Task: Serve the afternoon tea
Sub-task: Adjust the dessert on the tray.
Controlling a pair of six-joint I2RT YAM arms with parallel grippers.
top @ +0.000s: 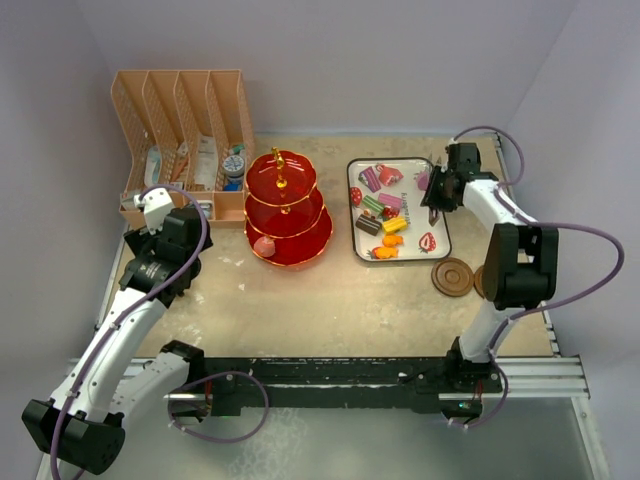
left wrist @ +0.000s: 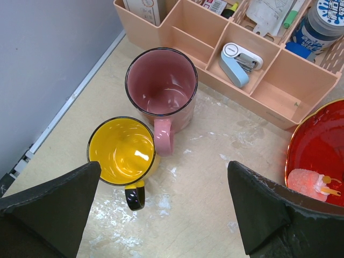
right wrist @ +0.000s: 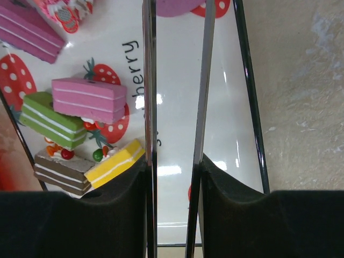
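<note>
From above, the three-tier stand [top: 288,210] sits left of the tray [top: 398,255], with bare tabletop in front of both. The right gripper [top: 433,195] hangs over the tray's right edge.

Left wrist: the left gripper [left wrist: 164,172] gapes wide, holding nothing, over open table. The pink mug [left wrist: 161,88] and yellow mug [left wrist: 122,150] stand side by side (wall close on their left).

Right wrist: the jaws are clamped narrow on the metal tongs [right wrist: 150,80], beside the toy cakes [right wrist: 88,99].
</note>
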